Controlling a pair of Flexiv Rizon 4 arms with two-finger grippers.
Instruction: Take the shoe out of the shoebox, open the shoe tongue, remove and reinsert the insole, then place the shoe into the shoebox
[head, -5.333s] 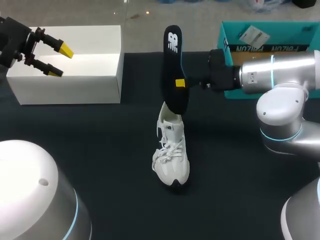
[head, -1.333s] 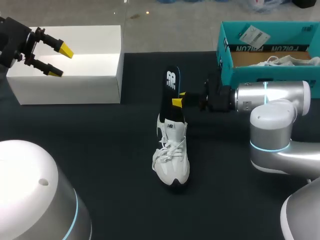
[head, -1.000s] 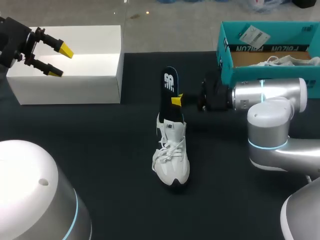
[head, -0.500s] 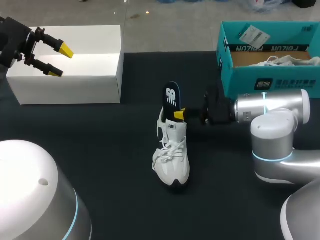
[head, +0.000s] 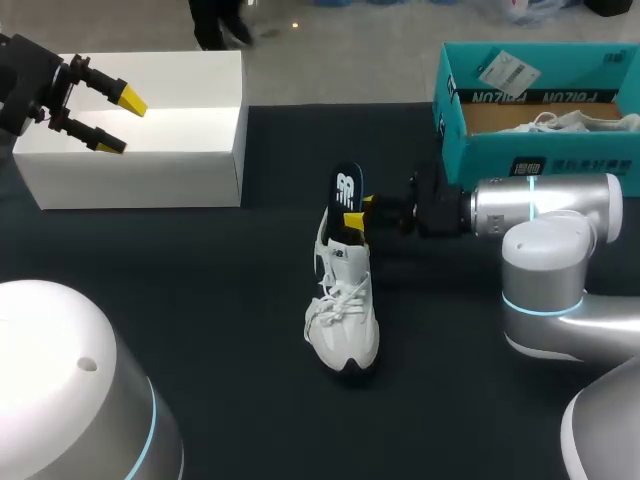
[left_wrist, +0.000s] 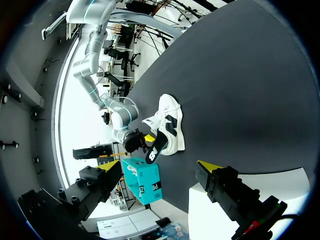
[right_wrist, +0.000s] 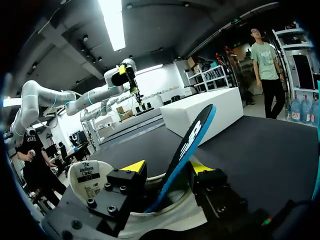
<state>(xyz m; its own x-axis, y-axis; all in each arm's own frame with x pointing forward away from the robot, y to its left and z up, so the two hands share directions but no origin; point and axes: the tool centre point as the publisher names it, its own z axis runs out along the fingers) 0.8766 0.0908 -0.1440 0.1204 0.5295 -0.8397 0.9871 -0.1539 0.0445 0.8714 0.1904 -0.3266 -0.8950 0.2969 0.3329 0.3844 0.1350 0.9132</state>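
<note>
The right end effector (head: 358, 212) pinches the black insole (head: 345, 188), whose lower end sits inside the white sneaker (head: 345, 320) standing mid-counter. To seat it well, I'd tilt the insole down along the sole toward the toe and push gently, since the unbraced sneaker may skid. The left end effector (head: 112, 120) hangs spread over the white box (head: 150, 165) by the counter's far-left corner

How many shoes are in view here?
2. One white shoe stands mid-table with the insole sticking out of its opening; a second shoe lies inside the teal shoebox, only partly visible. The box could hide more.
</note>
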